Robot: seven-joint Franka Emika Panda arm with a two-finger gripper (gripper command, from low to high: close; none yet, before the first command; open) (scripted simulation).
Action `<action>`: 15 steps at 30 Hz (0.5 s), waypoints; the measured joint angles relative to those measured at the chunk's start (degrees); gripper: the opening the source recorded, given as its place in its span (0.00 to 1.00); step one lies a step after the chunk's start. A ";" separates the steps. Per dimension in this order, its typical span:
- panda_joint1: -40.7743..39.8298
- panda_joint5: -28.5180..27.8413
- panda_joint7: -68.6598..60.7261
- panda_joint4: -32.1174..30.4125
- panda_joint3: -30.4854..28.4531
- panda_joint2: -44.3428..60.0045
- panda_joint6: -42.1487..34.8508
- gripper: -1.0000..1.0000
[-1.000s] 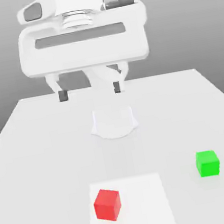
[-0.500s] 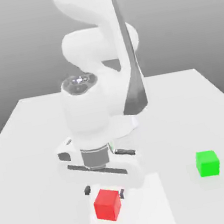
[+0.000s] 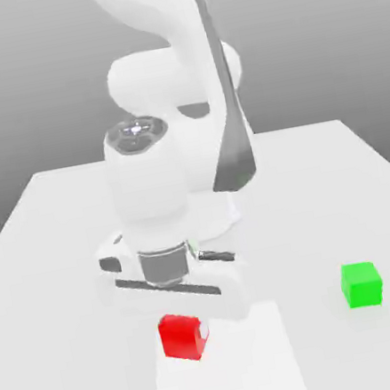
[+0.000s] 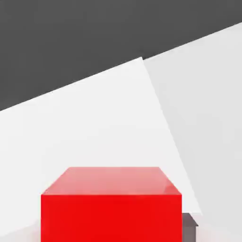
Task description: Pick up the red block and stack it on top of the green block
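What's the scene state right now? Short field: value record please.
red block: held in the gripper, just above a lighter square patch
green block: on the table toward the exterior view's right, apart from the red block, nothing on it
gripper: holding the red block; hand body hides the block's top in the exterior view
stack: not yet made

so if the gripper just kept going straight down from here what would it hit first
Likely the white mat under the red block. The gripper points down with the block already at its fingers, though how much gap remains below isn't clear.
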 joint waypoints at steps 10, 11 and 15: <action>14.97 2.10 24.73 -1.80 7.16 -5.04 -3.01 0.00; 16.38 2.20 27.33 -1.98 7.85 -5.50 -3.28 0.00; 21.63 2.46 37.82 -2.69 10.90 -7.31 -4.36 0.00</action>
